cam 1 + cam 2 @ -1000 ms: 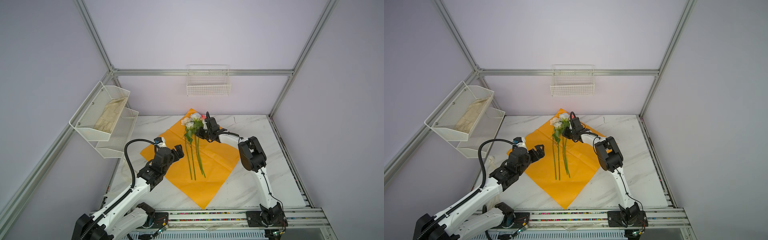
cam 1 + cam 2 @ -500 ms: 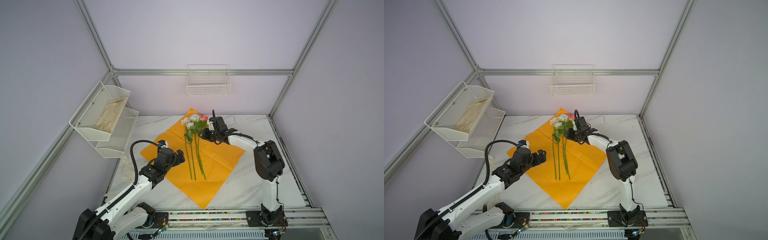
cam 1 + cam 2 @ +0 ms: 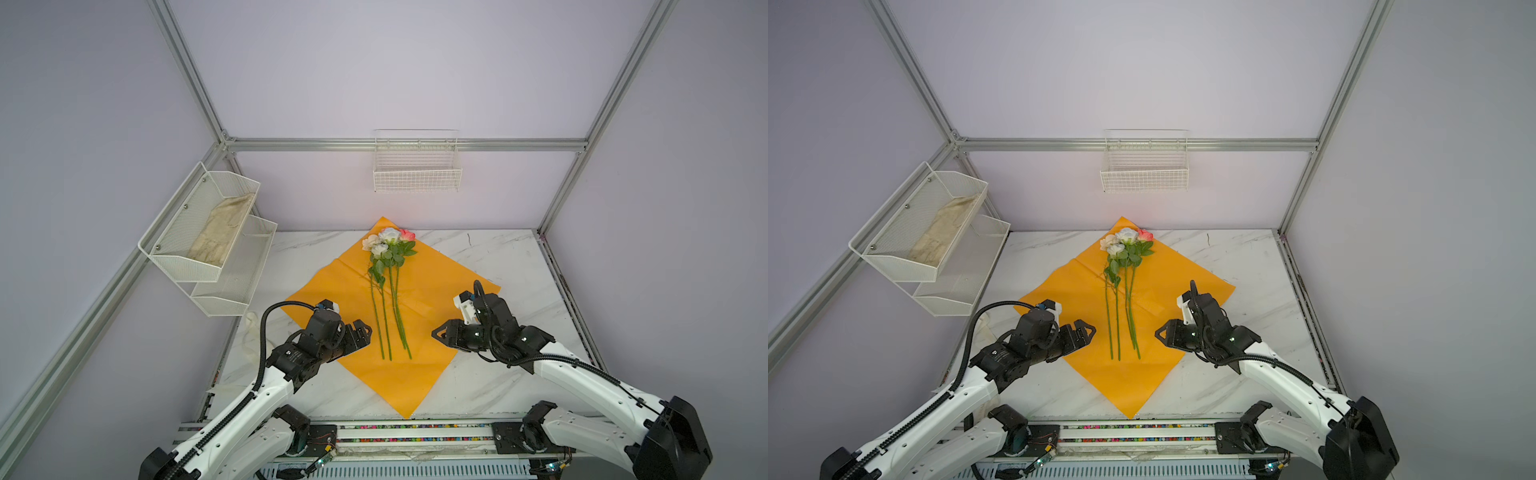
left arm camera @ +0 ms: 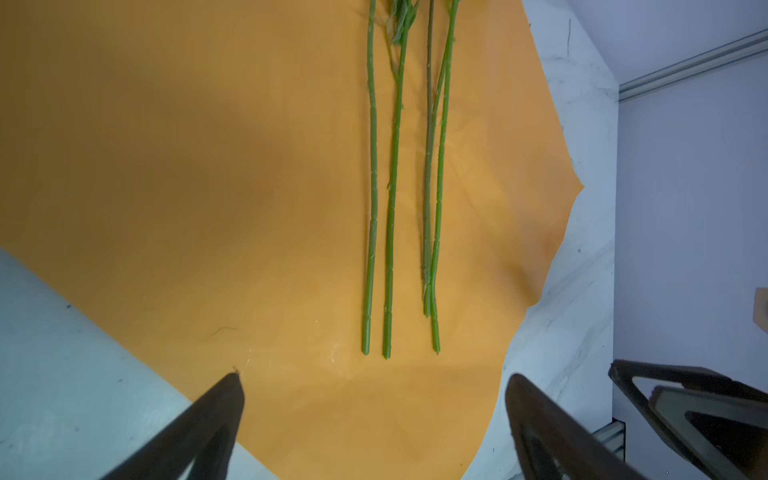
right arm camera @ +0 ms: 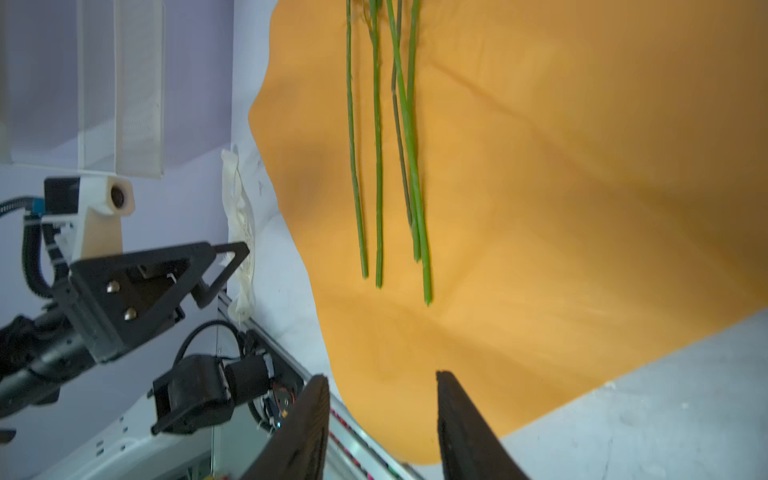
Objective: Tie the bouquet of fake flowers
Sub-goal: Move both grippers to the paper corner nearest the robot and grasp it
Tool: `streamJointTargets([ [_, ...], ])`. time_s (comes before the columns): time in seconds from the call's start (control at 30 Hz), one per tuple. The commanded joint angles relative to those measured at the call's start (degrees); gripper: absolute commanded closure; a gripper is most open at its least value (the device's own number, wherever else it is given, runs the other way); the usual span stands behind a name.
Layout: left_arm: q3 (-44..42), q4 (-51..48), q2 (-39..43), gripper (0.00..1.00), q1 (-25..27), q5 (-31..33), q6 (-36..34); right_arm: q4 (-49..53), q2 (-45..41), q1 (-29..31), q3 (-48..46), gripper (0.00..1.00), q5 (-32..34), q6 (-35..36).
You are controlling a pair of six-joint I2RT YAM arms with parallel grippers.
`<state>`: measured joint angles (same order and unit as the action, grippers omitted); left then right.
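The bouquet of fake flowers (image 3: 388, 243) lies on a flat sheet of orange wrapping paper (image 3: 328, 291), with cream, white and pink heads at the far end. Its green stems (image 3: 390, 320) point toward the near edge, loose and side by side. In both top views my left gripper (image 3: 366, 331) hovers open left of the stem ends, and my right gripper (image 3: 435, 332) hovers open to their right. The left wrist view shows the stems (image 4: 390, 208) ahead of the wide-apart left gripper (image 4: 376, 376). The right gripper (image 5: 380, 374) stands narrower over the paper (image 5: 582, 208), holding nothing.
Two white wire baskets hang on the left wall, the upper holding a beige cloth (image 3: 220, 232). Another wire basket (image 3: 417, 166) hangs on the back wall. A cream ribbon (image 3: 251, 332) lies at the marble table's (image 3: 498, 257) left edge.
My right arm has pulled back from the flower heads to beside the stem ends, and its jaws have opened. My left gripper has shifted nearer and toward the stems.
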<state>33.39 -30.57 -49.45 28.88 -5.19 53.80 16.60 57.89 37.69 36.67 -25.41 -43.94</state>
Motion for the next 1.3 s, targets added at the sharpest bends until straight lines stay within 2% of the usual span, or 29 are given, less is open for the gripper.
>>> streamJointTargets([
  [0.0,-3.89,-2.50,1.32,0.03,-0.34,-5.08,2.86,3.76,-5.42,1.90,-5.71,0.54,-3.79,-6.71],
  [0.07,-4.74,-4.01,2.54,0.01,-0.32,-4.88,3.87,1.63,-7.49,3.57,-9.28,0.53,-5.53,-8.37],
  [0.17,-6.00,-5.99,5.13,0.00,-0.32,-4.30,4.47,-4.40,-6.24,5.62,-13.41,0.51,-9.12,-10.12],
  [0.37,-7.71,-8.72,9.56,0.00,-0.33,-2.46,5.00,-15.56,4.81,9.89,-15.57,0.43,-9.64,-9.96],
  [0.47,-7.83,-8.65,10.23,0.00,-0.39,-2.28,5.00,-22.67,10.67,10.21,-16.02,0.43,-10.57,-10.49],
  [0.6,-6.60,-8.21,8.85,0.00,-0.35,-1.68,2.98,-30.04,14.24,10.28,-16.42,0.39,-10.28,-11.28],
  [0.83,-3.66,-7.03,3.92,0.00,-0.38,-3.00,0.36,-32.54,18.46,10.17,-9.50,0.38,-7.02,-8.73],
  [1.0,-2.95,-4.01,3.31,0.00,-0.33,-4.11,-0.55,-33.26,20.51,9.93,-3.81,0.35,-3.90,-7.46],
  [1.27,-3.67,4.42,1.71,0.00,-0.35,-6.53,-0.97,-35.22,31.44,6.35,3.14,0.33,0.64,-6.03],
])
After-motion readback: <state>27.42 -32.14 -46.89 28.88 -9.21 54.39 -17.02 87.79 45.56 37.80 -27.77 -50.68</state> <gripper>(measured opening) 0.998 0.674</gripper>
